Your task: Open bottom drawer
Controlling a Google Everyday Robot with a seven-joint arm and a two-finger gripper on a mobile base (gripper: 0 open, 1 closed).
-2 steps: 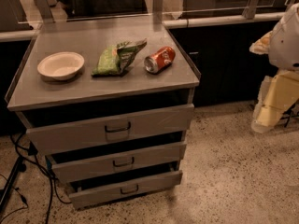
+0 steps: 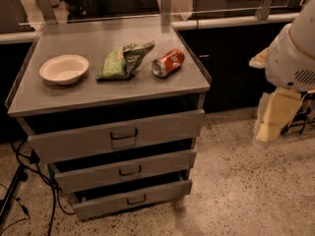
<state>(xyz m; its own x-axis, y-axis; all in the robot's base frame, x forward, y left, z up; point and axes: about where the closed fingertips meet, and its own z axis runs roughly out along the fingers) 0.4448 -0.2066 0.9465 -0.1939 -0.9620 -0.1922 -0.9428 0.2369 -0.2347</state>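
The grey cabinet (image 2: pixel 29 102) has three drawers, each standing slightly out with a dark gap above it. The bottom drawer (image 2: pixel 98 206) is the lowest and narrowest, with a small dark loop handle (image 2: pixel 136 199). Above it are the middle drawer (image 2: pixel 88 176) and the tall top drawer (image 2: pixel 74 140). My white arm (image 2: pixel 295 53) enters from the right. My gripper (image 2: pixel 266 132), cream-coloured, hangs down to the right of the cabinet, above the floor and well apart from the drawers and the handle.
On the cabinet top lie a white bowl (image 2: pixel 64 69), a green snack bag (image 2: pixel 123 60) and a red soda can (image 2: pixel 168 63) on its side. Black cables (image 2: pixel 24 171) run down at the cabinet's left. A dark counter (image 2: pixel 236 58) stands behind. Speckled floor (image 2: pixel 236 191) lies right of the cabinet.
My arm and gripper have shifted slightly left and lower, toward the cabinet. The drawers and the things on top have not moved.
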